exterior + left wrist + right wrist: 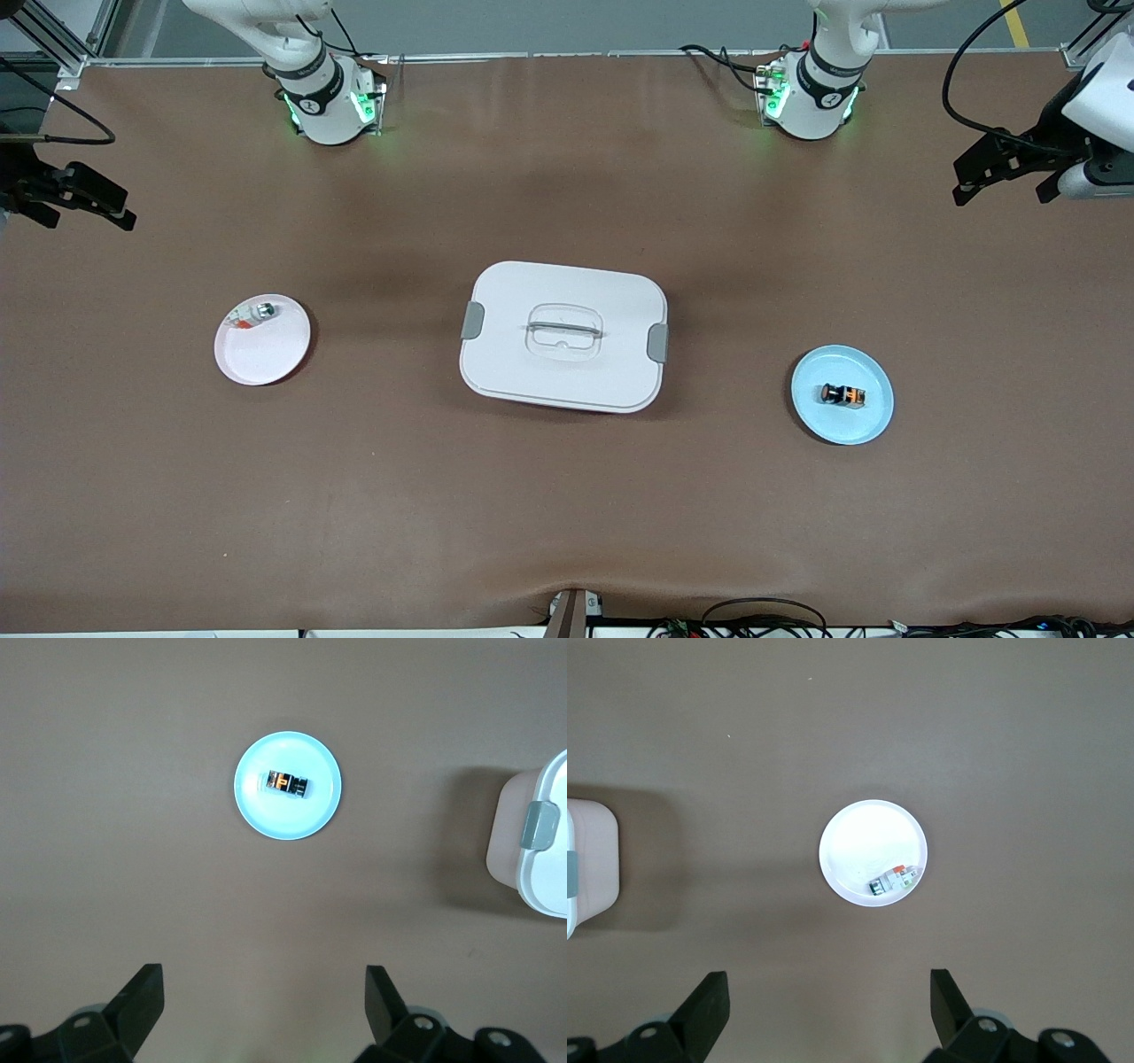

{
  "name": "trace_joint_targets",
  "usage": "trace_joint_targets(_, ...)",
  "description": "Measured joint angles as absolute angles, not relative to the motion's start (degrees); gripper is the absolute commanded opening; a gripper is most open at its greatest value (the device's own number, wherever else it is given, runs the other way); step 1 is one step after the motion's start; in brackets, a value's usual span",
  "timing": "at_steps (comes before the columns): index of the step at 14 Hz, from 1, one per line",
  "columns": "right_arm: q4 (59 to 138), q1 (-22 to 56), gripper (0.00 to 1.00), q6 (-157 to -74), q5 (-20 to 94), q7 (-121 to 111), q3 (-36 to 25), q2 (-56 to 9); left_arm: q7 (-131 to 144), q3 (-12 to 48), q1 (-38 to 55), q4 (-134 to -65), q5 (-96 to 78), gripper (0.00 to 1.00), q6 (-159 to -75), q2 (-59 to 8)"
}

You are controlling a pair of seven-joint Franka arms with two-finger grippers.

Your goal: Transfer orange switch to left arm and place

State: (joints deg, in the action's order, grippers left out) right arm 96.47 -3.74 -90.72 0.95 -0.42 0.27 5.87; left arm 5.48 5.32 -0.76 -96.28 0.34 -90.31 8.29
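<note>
The orange switch [842, 395] lies on its side on a small blue plate [824, 424] toward the left arm's end of the table. In the left wrist view the switch [288, 783] lies on the plate [288, 821], well clear of my left gripper [264, 997], which is open and empty. The left gripper [1001, 182] hangs high over the table's edge at that end. The white box [563, 336] sits closed at mid-table. My right gripper [81, 206] is open and empty, high over the table's right-arm end, and also shows in the right wrist view [829, 1001].
A pink plate [266, 354] toward the right arm's end holds a small silver-and-clear part with a red bit [257, 314]; the part [895, 880] and plate [859, 842] show in the right wrist view. The box edge shows in both wrist views [540, 850] [589, 864].
</note>
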Motion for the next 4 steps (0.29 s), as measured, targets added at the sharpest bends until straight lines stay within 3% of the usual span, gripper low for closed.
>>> trace_joint_targets(4,96.5,-3.7,1.0,-90.7,1.7,-0.4,0.3,5.9,5.5,5.2,-0.8,-96.1,0.3,1.0,-90.0,8.3)
